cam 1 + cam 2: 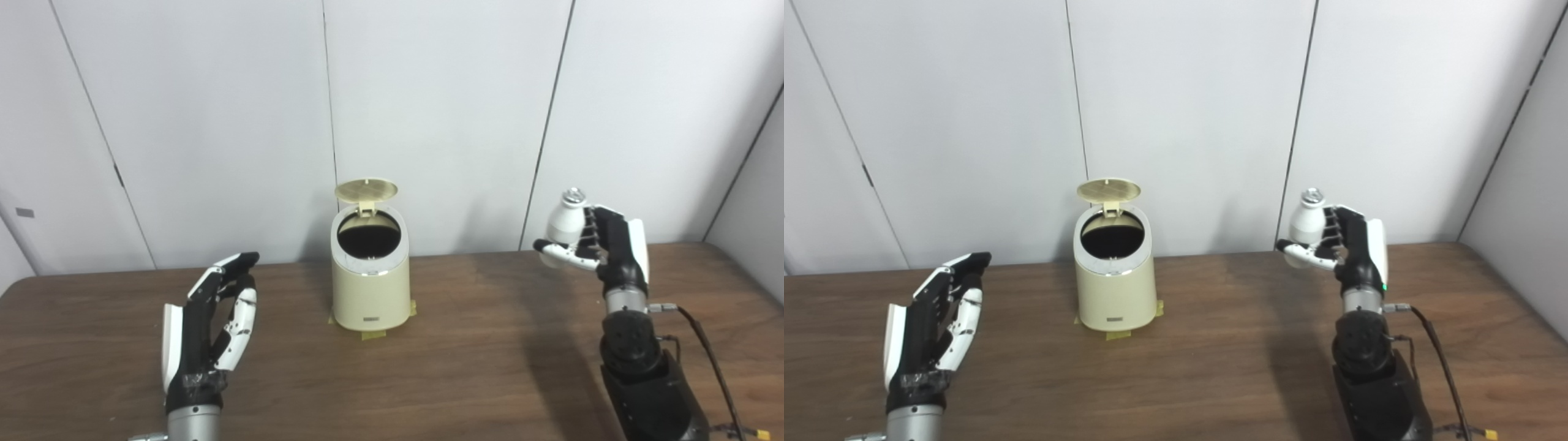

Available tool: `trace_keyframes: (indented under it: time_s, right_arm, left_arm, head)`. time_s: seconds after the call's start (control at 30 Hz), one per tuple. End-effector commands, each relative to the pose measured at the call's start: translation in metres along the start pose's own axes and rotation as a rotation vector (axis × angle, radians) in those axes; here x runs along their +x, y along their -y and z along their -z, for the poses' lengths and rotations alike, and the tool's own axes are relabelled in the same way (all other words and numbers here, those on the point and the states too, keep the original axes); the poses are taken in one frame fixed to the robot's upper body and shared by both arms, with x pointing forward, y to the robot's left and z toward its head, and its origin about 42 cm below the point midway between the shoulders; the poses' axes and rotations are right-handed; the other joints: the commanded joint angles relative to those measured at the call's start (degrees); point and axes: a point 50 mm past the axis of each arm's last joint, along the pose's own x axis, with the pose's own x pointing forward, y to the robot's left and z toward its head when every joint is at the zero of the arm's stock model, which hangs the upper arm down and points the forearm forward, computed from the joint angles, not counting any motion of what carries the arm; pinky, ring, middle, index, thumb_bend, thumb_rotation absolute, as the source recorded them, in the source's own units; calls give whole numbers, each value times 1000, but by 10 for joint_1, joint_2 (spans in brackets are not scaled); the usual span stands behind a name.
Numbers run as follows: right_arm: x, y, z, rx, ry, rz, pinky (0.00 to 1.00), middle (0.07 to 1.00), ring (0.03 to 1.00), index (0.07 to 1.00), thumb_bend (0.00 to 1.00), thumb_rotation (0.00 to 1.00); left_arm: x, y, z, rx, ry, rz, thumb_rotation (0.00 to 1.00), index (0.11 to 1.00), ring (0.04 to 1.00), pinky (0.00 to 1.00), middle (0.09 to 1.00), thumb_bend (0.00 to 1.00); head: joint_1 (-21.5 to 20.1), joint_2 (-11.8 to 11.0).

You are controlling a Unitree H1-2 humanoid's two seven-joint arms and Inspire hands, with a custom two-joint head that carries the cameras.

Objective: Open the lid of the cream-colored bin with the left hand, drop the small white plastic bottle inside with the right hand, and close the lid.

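A cream bin is shown upright near the middle of a brown wooden table, close to the far edge, in front of a wall of pale grey panels. Its round lid is raised on a hinge at the back rim and tilted up and back, so that the dark interior is exposed. Strips of yellowish tape are seen under the base, at the front and at both sides.

The right hand is held raised above the table, well to the right of the bin and apart from it. It is closed around a white bottle, which is carried roughly upright with its silvery cap uppermost; the thumb is laid across the lower front of the bottle and the fingers are wrapped behind it. A cable is seen running from the wrist down toward the lower right corner.

The left hand is held high over the near left part of the table, well apart from the bin. It is empty, with the fingers curled into a loose C shape, the thumb set apart from them, and the palm turned toward the right.
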Motion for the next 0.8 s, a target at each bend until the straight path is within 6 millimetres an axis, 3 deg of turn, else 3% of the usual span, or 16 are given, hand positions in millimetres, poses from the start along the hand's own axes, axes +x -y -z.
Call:
trace_keyframes:
  time_s: [0.0,0.3,0.37,0.43,0.53,0.6,0.7,0.77]
  right_arm:
    - [13,4,-33,36,100,1,405,493,454,478,529,0]
    - [4,-13,-64,53,202,-74,365,469,416,485,530,0]
    - [1,-18,-73,82,207,-90,379,473,431,483,530,0]
    - [-3,-23,-81,107,216,-103,448,500,503,471,528,0]
    - [-8,-29,-95,123,235,-119,326,439,389,489,529,0]
    - [-14,-35,-107,123,252,-132,360,477,423,476,529,0]
    - [-21,-43,-124,109,270,-146,512,530,538,447,523,0]
    - [-23,-48,-132,112,306,-165,491,509,493,460,527,0]
  left_arm:
    - [10,1,-14,-4,86,-21,670,739,777,719,762,250]
    - [10,5,-14,32,95,-22,690,740,763,689,759,243]
    - [10,6,-13,48,97,-21,701,742,762,683,760,243]
    - [10,7,-13,58,94,-22,707,742,760,679,759,242]
    - [10,8,-12,70,83,-27,715,743,760,679,759,251]
    - [10,9,-12,74,77,-31,722,745,761,680,761,258]
    - [11,10,-12,74,70,-34,737,749,765,686,765,268]
    - [11,11,-13,81,69,-38,741,749,766,685,766,270]
  head:
    - [2,0]
    - [8,-1]
    - [9,-1]
    - [11,-1]
    - [12,-2]
    - [13,-3]
    - [16,-5]
    - [22,-7]
